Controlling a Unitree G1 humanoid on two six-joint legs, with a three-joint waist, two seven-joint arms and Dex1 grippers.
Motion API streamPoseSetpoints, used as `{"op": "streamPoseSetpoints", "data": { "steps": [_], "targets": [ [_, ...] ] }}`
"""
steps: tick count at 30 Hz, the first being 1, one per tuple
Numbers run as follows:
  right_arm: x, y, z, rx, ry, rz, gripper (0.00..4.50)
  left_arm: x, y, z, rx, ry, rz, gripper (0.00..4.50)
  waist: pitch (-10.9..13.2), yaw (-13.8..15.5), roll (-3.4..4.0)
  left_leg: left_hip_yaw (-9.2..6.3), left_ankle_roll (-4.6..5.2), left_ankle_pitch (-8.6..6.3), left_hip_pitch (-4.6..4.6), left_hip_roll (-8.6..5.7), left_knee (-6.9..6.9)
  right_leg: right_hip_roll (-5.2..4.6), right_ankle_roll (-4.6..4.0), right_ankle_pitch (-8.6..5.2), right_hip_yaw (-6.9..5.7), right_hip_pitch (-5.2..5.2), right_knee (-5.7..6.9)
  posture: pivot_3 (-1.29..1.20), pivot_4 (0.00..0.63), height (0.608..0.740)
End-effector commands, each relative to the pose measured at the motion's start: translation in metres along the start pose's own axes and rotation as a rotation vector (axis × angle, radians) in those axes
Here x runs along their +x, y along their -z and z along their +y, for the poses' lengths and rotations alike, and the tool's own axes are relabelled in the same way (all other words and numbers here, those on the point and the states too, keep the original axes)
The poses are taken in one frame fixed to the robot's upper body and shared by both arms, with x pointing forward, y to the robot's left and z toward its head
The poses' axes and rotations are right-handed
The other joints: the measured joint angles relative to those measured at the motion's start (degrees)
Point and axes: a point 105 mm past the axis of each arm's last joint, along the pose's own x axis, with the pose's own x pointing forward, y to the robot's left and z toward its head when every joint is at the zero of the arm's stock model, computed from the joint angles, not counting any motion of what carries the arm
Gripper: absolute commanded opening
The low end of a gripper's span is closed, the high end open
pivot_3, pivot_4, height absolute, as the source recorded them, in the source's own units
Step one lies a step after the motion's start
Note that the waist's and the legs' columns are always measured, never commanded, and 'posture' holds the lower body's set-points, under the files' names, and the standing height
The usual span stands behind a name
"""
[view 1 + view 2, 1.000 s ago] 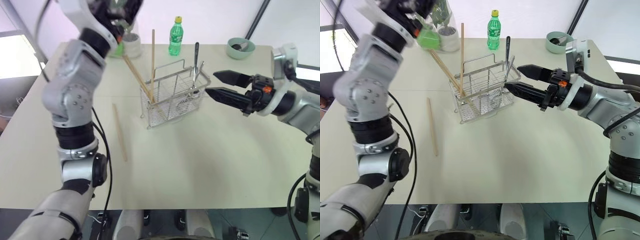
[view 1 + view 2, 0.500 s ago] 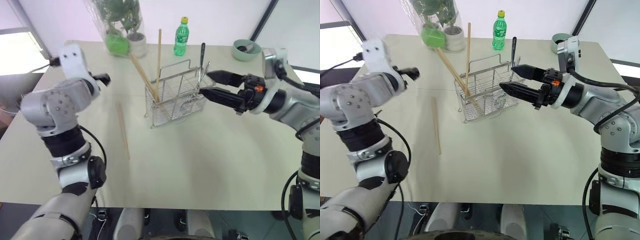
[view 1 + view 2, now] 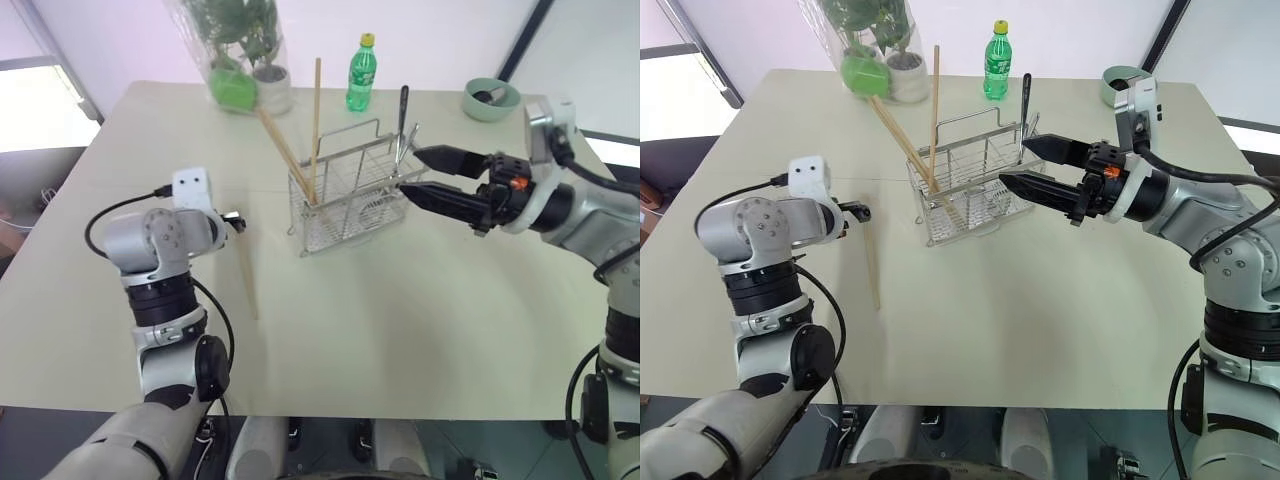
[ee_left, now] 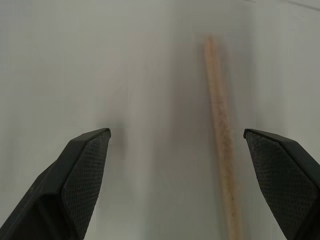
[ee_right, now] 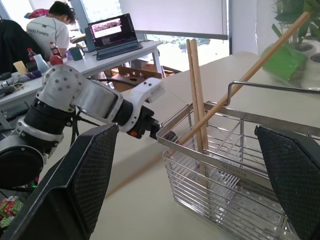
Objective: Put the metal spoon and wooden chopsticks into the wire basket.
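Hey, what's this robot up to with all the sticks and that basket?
It is tidying utensils into the wire basket. Several wooden chopsticks and a metal spoon already stand in it. One chopstick lies flat on the table to the basket's left. The left pincer hangs open right above that stick, not gripping it. The right pincer hovers open beside the basket, holding nothing.

room: pale wall [image 3: 450, 30] | desk with laptop [image 5: 120, 34] | seated person [image 5: 50, 30] | bright window [image 5: 175, 15]
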Motion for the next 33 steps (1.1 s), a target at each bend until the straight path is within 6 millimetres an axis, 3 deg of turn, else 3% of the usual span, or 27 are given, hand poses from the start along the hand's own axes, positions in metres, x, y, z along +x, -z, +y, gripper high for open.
{"op": "streamPoseSetpoints", "data": {
  "steps": [1,6,9,16,20,22,24,26,27,31,33],
  "targets": [
    [-0.004,-0.013,0.007,-0.053,-0.004,-0.027,4.50,0.007,0.003,-0.015,0.032,0.061,0.007,4.48,-0.04,0.00,0.06,0.00,0.00,0.00,0.01,0.00,-0.01,0.00,0.00,0.00,0.00,0.00,0.00,0.00,0.150,0.684],
    [-0.006,-0.013,0.008,-0.056,0.008,-0.033,4.50,0.017,0.009,-0.019,0.045,0.074,0.027,4.48,-0.12,0.07,0.19,0.00,0.00,0.00,0.04,0.00,-0.02,-0.05,-0.05,-0.02,0.00,0.03,-0.02,0.00,0.150,0.684],
    [-0.006,-0.014,0.008,-0.058,0.013,-0.036,4.50,0.021,0.010,-0.016,0.032,0.073,0.029,3.71,-0.20,0.07,0.31,0.00,0.00,0.00,0.06,0.00,-0.02,-0.06,-0.14,-0.07,0.00,0.06,-0.02,0.00,0.150,0.684],
    [-0.009,-0.014,0.007,-0.067,0.020,-0.022,4.50,0.021,0.005,-0.012,0.003,0.059,0.005,0.19,-0.21,0.30,0.33,0.00,0.02,-0.01,0.06,-0.01,-0.01,-0.09,-0.13,-0.06,0.00,0.06,-0.04,0.00,0.150,0.684],
    [-0.011,-0.013,0.007,-0.074,0.016,-0.007,4.50,0.021,-0.006,-0.001,-0.039,0.025,-0.057,0.04,-0.20,0.30,0.33,0.00,0.02,-0.01,0.06,-0.01,-0.02,-0.09,-0.13,-0.06,-0.01,0.08,-0.04,0.00,0.150,0.684],
    [-0.012,-0.013,0.008,-0.077,0.013,-0.001,4.50,0.018,-0.021,0.006,-0.065,0.009,-0.137,0.04,-0.19,0.22,0.30,-0.01,0.02,-0.01,0.05,-0.01,-0.02,-0.09,-0.13,-0.06,-0.01,0.08,-0.05,0.00,0.150,0.684],
    [-0.013,-0.013,0.007,-0.076,0.015,0.001,4.50,0.008,-0.055,0.019,-0.122,-0.005,-0.320,0.04,-0.17,-0.01,0.26,-0.01,0.02,-0.01,0.02,0.00,-0.02,-0.09,-0.13,-0.06,-0.01,0.05,-0.05,0.00,0.150,0.684],
    [-0.014,-0.012,0.007,-0.074,0.018,0.004,4.50,-0.015,-0.097,0.030,-0.241,0.042,-0.548,0.04,-0.11,-0.16,0.18,0.00,0.02,-0.01,-0.02,0.01,-0.03,-0.08,-0.10,-0.05,-0.02,-0.01,-0.05,0.00,0.150,0.684],
    [-0.014,-0.012,0.006,-0.073,0.019,0.005,4.50,-0.022,-0.108,0.033,-0.283,0.066,-0.608,0.04,-0.07,-0.20,0.13,0.00,0.02,-0.01,-0.07,0.02,-0.04,-0.08,-0.08,-0.03,-0.02,-0.06,-0.05,0.00,0.150,0.684],
    [-0.015,-0.011,0.006,-0.067,0.024,0.007,4.50,-0.102,-0.179,0.041,-0.473,0.352,-1.004,0.04,-0.02,-0.21,0.05,-0.01,0.02,-0.01,-0.26,0.06,-0.03,-0.07,-0.01,0.02,-0.09,-0.19,-0.10,0.00,0.150,0.684],
    [-0.015,-0.011,0.006,-0.065,0.025,0.007,4.50,-0.127,-0.193,0.039,-0.488,0.442,-1.096,0.04,-0.02,-0.17,0.05,0.01,0.06,-0.04,-0.28,0.05,-0.03,-0.08,0.00,0.02,-0.10,-0.17,-0.19,0.00,0.150,0.684]
  ]
}}
